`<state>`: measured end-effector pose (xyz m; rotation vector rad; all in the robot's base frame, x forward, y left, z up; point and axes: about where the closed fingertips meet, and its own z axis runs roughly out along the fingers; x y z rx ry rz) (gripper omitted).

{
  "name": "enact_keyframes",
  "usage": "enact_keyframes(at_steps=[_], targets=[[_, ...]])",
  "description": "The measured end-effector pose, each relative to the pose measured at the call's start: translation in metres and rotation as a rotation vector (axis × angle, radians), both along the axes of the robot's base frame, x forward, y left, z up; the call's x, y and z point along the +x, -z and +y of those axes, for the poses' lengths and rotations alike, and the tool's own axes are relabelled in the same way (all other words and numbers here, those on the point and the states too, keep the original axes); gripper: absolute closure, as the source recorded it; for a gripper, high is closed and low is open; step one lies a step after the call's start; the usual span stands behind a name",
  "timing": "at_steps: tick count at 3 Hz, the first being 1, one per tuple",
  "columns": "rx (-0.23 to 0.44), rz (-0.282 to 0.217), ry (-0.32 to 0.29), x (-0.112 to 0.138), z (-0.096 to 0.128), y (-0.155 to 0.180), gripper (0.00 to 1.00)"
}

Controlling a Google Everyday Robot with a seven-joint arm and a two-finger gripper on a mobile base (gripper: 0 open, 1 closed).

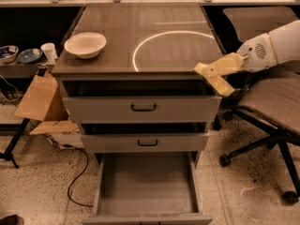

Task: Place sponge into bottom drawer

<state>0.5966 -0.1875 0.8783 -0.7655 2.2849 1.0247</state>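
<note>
My gripper (207, 72) is at the end of the white arm that reaches in from the right. It hovers at the front right corner of the cabinet top (154, 36), a little above the level of that top. It is shut on the pale yellow sponge (220, 84), which hangs slanting below the yellowish fingers (220, 65). The bottom drawer (145, 184) is pulled fully out below and to the left of the gripper, and its flat grey interior holds nothing.
A white bowl (85, 44) sits on the cabinet top at the left. The two upper drawers (143, 108) with black handles stand slightly ajar. An office chair (276, 102) stands close at the right. A cardboard box (42, 100) leans at the left.
</note>
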Motion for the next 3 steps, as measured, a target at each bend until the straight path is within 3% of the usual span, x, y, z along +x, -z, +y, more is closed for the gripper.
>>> enact_keyframes(at_steps=[3], targets=[[0.003,-0.039,-0.067,-0.0063,0.0045,0.0108,1.00]])
